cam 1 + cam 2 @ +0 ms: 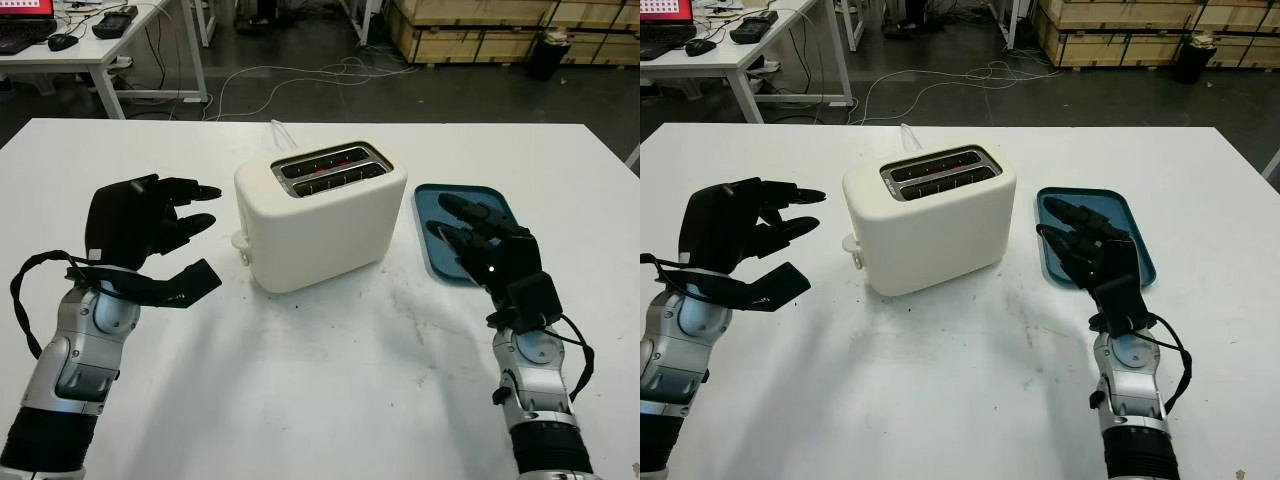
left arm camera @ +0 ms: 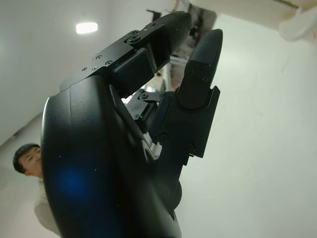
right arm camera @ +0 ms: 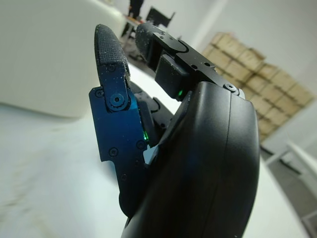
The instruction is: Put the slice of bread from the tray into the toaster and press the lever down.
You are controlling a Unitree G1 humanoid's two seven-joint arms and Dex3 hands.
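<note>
Toaster (image 1: 320,215): cream, smooth rounded shell, two slots on top, mid-desk; lever knob (image 1: 238,241) on its left end.
Tray (image 1: 1120,215): blue, shallow, rounded corners, right of toaster; no bread slice visible on it or in the slots.
Right hand (image 1: 478,232): black, open, over the tray's near part.
Left hand (image 1: 160,235): black, open, raised just left of the toaster.
Desk (image 1: 330,380): white, scuffed.
Risk, judged: a push on the lever could slide the light toaster; bread unlocated.
</note>
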